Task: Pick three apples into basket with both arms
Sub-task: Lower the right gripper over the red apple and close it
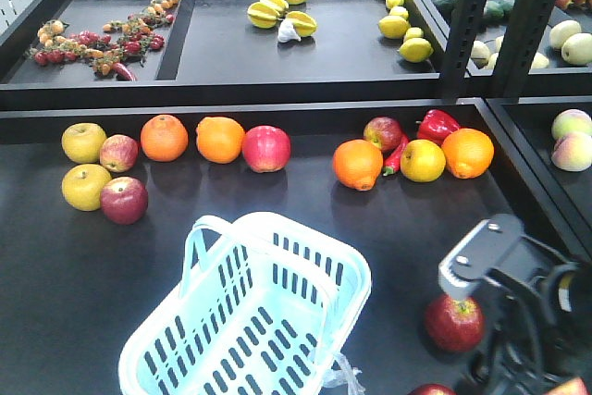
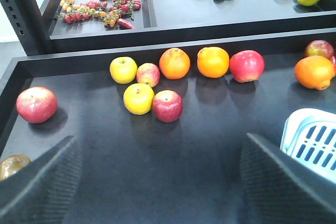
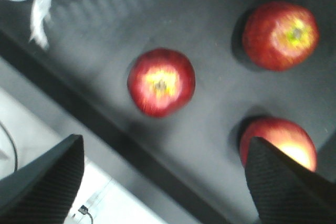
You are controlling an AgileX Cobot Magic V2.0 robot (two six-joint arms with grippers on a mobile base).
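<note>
At the near edge of the black table (image 1: 74, 265), about 4 o'clock from the basket (image 1: 319, 233), the right arm (image 1: 518, 275) hangs over three dark red apples (image 1: 453, 323). In its wrist view the right gripper (image 3: 164, 141) has its jaws spread wide with nothing between them (the fingers only frame the lower corners). The centre apple (image 3: 161, 81) lies just above the gap, stem end up. A second apple (image 3: 281, 35) sits apart at 2 o'clock of it. A third apple (image 3: 281, 132), at 4 o'clock, is partly hidden behind one finger. All three rest on the tabletop, outside the basket. A clear plastic scrap (image 3: 39, 9) trails at 11 o'clock.

The basket stands at 6 o'clock on the table, turned askew, with one hoop handle (image 1: 194, 247) at its 10 o'clock corner. The left gripper (image 2: 160, 142) is also wide open and holds nothing, over bare table at the basket's 9 o'clock.

Farther back, at 10 o'clock, are two yellow apples (image 1: 83, 142) and two small red apples (image 1: 124, 199). Next come two oranges (image 1: 164, 137) and a pink-red apple (image 1: 266, 148). At 1 o'clock a red pepper (image 1: 435, 125) lies among more fruit. The rear trays hold small tomatoes (image 1: 102, 43), starfruit (image 1: 277, 8) and lemons (image 1: 398, 20).
</note>
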